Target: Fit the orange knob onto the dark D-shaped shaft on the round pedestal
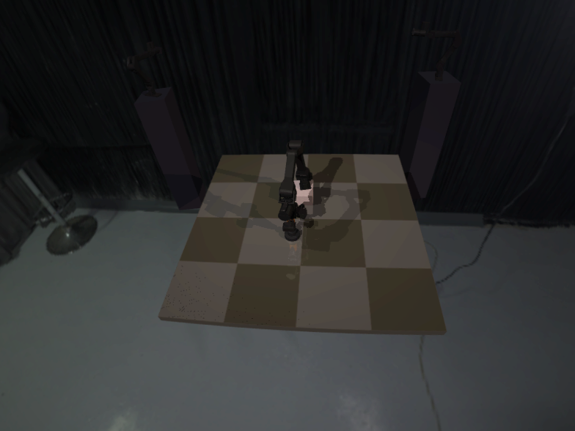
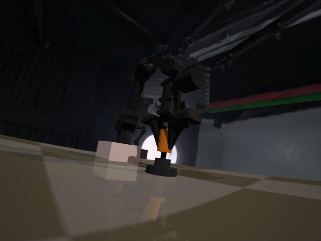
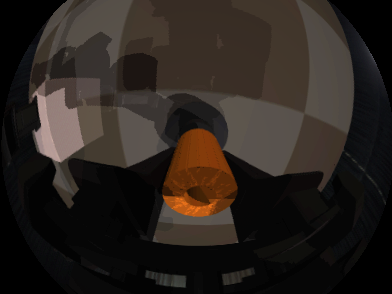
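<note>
My gripper (image 2: 164, 147) (image 3: 198, 153) is shut on the orange knob (image 2: 163, 138) (image 3: 200, 165), one finger on each side. The knob is roughly upright above the round dark pedestal (image 2: 161, 170) (image 1: 292, 235) (image 3: 220, 124). In the exterior view, a short length of the dark shaft (image 2: 163, 155) shows between the knob's lower edge and the pedestal's collar. The knob's lower edge is at the shaft's visible top; I cannot tell whether the tip is inside the hole. The wrist view shows an opening in the knob's near end. The shaft's flat side is not visible.
A pale pink block (image 2: 124, 153) (image 1: 304, 193) (image 3: 61, 125) stands close to the pedestal, on the arm's base side. The arm reaches over it from its base. All stand on a checkered table top (image 1: 334, 297). Beyond its back edge are two tall pillars (image 1: 162, 130) (image 1: 436, 120) bearing small arms.
</note>
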